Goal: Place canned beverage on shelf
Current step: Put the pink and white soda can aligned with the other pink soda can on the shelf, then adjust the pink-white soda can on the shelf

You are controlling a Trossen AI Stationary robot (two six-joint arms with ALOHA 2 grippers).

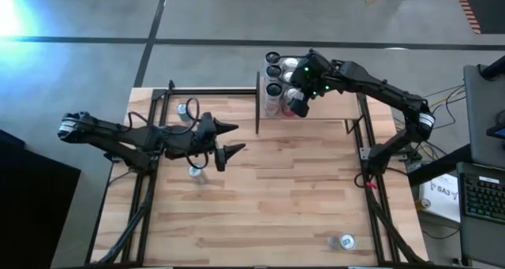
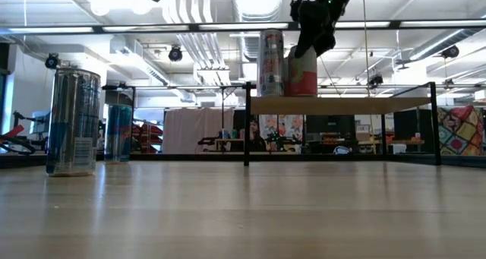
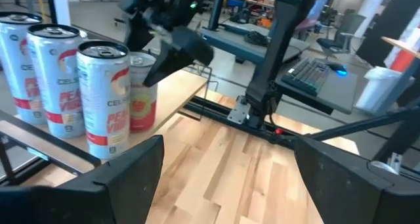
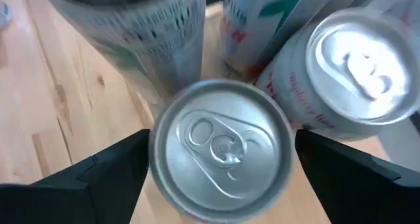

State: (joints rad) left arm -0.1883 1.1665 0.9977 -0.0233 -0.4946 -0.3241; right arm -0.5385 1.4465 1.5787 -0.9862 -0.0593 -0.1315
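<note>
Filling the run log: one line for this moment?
right claw: open around can on shelf | left claw: open, idle above table

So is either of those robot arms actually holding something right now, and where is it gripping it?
The right end effector stands around a short can on the shelf, its fingers either side of the can's top; whether they grip it cannot be told. The left end effector is open, holding nothing.

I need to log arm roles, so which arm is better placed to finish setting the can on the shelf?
Right. The right gripper straddles a can at the shelf; the left gripper hangs open mid-table.
</note>
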